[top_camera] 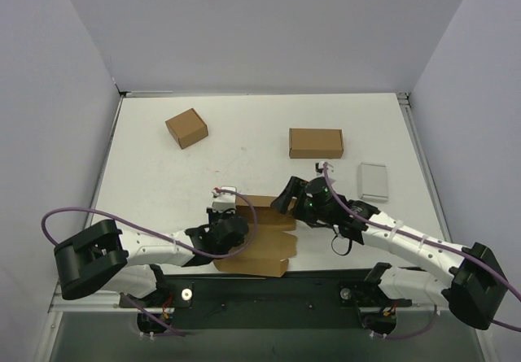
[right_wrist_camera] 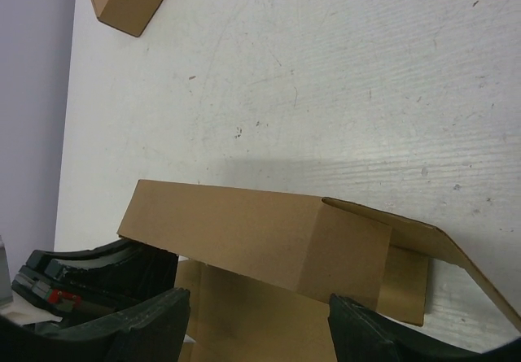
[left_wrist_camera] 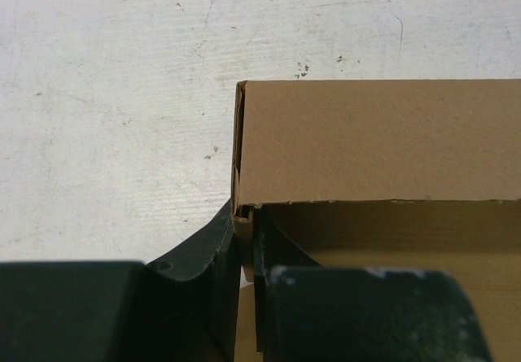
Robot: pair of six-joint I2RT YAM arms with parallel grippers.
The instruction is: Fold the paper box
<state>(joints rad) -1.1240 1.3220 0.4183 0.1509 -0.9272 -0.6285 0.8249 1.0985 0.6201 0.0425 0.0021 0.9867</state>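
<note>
The paper box [top_camera: 262,240] lies half folded near the table's front edge, its far wall raised and its brown panels flat beneath. My left gripper [top_camera: 230,228] is at the box's left end. In the left wrist view the left gripper [left_wrist_camera: 245,230] is shut on the box's thin upright left side flap [left_wrist_camera: 242,225], next to the raised wall [left_wrist_camera: 374,138]. My right gripper [top_camera: 291,199] is at the box's far right corner. In the right wrist view the right gripper [right_wrist_camera: 259,329] is open, its fingers [right_wrist_camera: 142,325] wide apart on the near side of the raised wall [right_wrist_camera: 260,236], not gripping it.
A small squarish brown carton [top_camera: 186,128] sits at the back left and shows in the right wrist view [right_wrist_camera: 130,0]. A closed oblong brown box [top_camera: 316,142] lies at the back centre-right. A flat pale grey case [top_camera: 374,181] lies right of the right gripper.
</note>
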